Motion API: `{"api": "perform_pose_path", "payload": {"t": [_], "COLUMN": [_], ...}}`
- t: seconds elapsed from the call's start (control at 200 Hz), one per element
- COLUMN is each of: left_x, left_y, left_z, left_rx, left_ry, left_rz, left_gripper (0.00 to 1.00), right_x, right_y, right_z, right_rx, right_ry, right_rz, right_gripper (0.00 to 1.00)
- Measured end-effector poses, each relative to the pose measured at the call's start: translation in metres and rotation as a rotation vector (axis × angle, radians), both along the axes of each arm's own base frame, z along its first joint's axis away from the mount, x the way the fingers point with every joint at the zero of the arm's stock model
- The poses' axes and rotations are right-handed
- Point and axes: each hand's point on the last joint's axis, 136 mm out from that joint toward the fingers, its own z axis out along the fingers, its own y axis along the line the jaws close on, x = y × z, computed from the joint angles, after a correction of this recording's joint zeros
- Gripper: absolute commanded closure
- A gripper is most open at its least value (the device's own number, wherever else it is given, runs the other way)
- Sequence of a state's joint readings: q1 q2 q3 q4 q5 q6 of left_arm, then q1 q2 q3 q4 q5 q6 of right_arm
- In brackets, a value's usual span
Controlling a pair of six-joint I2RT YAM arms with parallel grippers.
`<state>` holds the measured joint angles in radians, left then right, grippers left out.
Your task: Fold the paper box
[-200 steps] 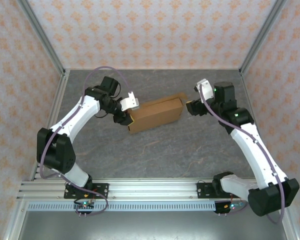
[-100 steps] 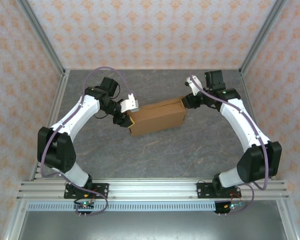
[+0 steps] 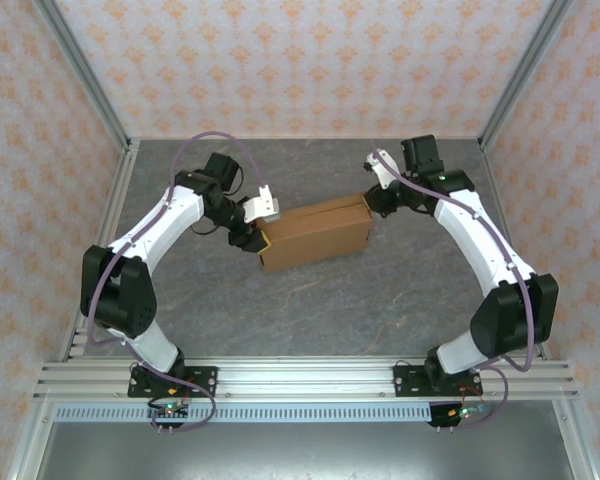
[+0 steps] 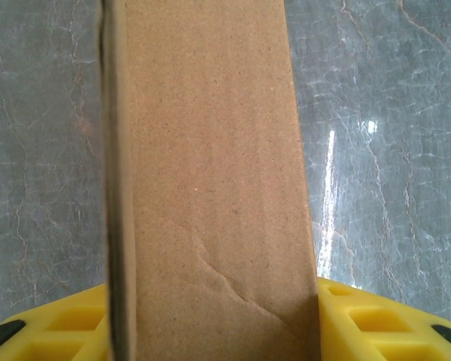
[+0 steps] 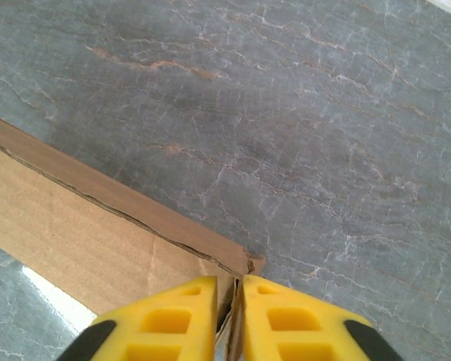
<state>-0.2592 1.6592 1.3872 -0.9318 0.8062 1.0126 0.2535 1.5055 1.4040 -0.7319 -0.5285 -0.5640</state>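
box pos: we see the paper box [image 3: 315, 232] about mid table [image 3: 310, 310], a bit toward the far edge. Long axis runs L-R, right end skewed slightly to the far side.
box shape: flat brown rect, looks closed up from the top cam.
L grip: left gripper [image 3: 258, 235] is at the box's left short end. Jaws are partway spread and clamped across that end.
L wrist cam: box [image 4: 210, 188] runs straight out from the left gripper [image 4: 210, 301]. A yellow finger [image 4: 361, 323] sits on either side, both touching the cardboard. We note a small diagonal wrinkle on the face near the fingers.
R grip: right gripper [image 3: 373, 205] is at the box's far-right corner, arm coming in from the right edge of the table.
R wrist cam: right gripper [image 5: 229, 301] fingers [image 5: 165, 316] are nearly pressed together, pinching a thin cardboard edge at the corner of the box [image 5: 83, 226]. A dark seam runs along the box's long edge. Grey table [image 5: 286, 113] lies beyond.
box vs grips: box spans between the two grippers, one on each end.
contact w/ table: we can't tell if the box rests on it or is held just off.
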Motion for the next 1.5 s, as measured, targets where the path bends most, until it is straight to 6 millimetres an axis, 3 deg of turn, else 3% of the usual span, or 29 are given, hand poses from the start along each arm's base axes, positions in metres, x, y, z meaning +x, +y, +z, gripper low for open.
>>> {"api": "perform_pose_path", "payload": {"t": [0.836, 1.066, 1.496], "left_x": [0.011, 0.012, 0.013], "left_y": [-0.010, -0.010, -0.009], "left_z": [0.000, 0.000, -0.001], "left_rx": [0.021, 0.024, 0.029], "left_ry": [-0.019, -0.015, -0.018], "left_rz": [0.066, 0.079, 0.085], "left_gripper": [0.65, 0.65, 0.65], "right_x": [0.020, 0.022, 0.023], "right_y": [-0.008, -0.010, -0.011], "right_z": [0.000, -0.012, -0.010], "right_rx": [0.069, 0.058, 0.030], "right_ry": [0.128, 0.127, 0.068], "right_rz": [-0.451, -0.485, -0.443], "right_gripper": [0.96, 0.97, 0.97]}}
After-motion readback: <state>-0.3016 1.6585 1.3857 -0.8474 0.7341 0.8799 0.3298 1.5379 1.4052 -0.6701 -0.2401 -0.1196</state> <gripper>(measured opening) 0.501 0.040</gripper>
